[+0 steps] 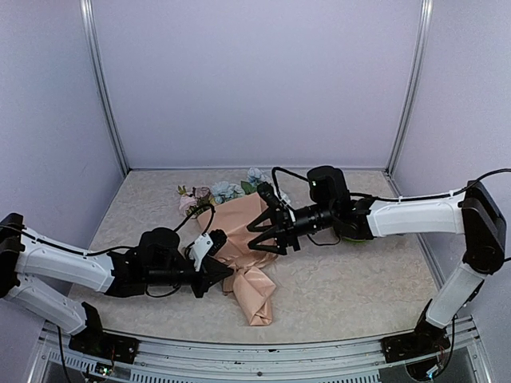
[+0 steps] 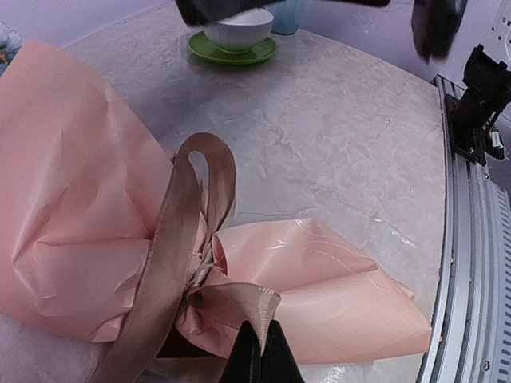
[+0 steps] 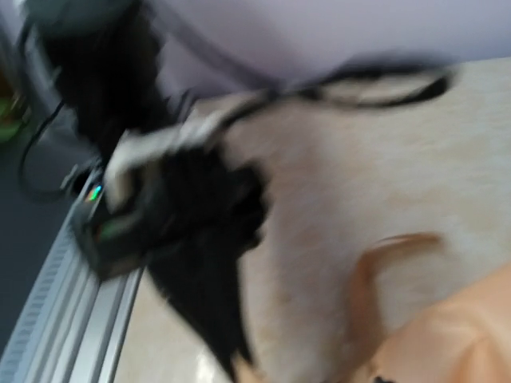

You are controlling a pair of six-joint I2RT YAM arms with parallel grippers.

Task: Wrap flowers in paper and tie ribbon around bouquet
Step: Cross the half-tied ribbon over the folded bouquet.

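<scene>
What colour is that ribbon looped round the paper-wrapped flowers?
Beige-tan with a slight sheen; the ribbon shows best in the left wrist view.

Table (image 1: 359,279) lies bare right of bouquet (image 1: 243,239); bowl (image 2: 237,30) beyond.

A bouquet (image 1: 239,231) of peach-pink paper rolled into a cone is lying on its side, with its wide part sitting by the spread right fingers (image 1: 263,220). The thin, creased paper (image 2: 72,183) is pinching into a narrow waist just ahead of the left fingers (image 2: 243,363). From there it is flaring into a crumpled tail off to their right. Small pink, pale blue and white flowers (image 1: 214,192) on green stems are spilling from the rim, beyond the right fingers. A narrow beige-tan satin ribbon (image 2: 172,239) is wrapping the waist. One of its loops is standing upright and a flat end is lying right at the left fingertips; whether that end is being pinched is unclear.
</scene>
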